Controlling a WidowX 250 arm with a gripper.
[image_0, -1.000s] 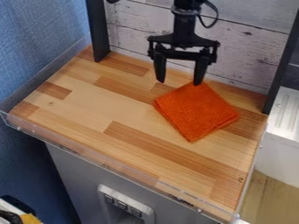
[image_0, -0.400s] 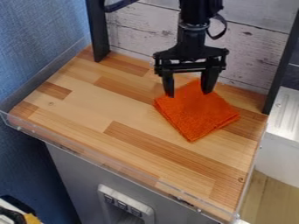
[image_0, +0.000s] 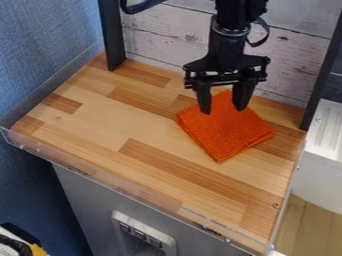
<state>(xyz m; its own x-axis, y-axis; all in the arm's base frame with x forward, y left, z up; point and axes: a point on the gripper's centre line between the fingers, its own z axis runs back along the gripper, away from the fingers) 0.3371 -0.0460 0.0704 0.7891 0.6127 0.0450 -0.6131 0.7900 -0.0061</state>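
Panel: 1, pale (image_0: 145, 224), low on the near side, with 3 dark switches (image_0: 139, 233).
Rim: 1 clear strip (image_0: 133, 194) ran along the table's near edge.
Table: 1, its top of wood strips (image_0: 100, 135) in light and darker browns.
Cloth: 1, orange and folded (image_0: 230, 135), lying flat toward the table's back right.
Gripper: 1, black (image_0: 222, 111), with 2 fingers, on 1 arm that came in from the top edge.
Posts: 2, dark, 1 at the back left (image_0: 111, 35) and 1 at the right (image_0: 322, 75).
Wall: 1 of whitish boards (image_0: 160, 30), behind the table.
Change, cloth: it lay just as it had 1.0 s earlier.
Change, gripper: it had come nearer the camera and to the image's right, and its gap looked a little narrower.
Jaws: open, pointing down, with nothing gripped.
Cloth against jaws: its back part showed behind and between the 2 tips, while most of it spread out on their near side; whether the tips touched it, I cannot tell.
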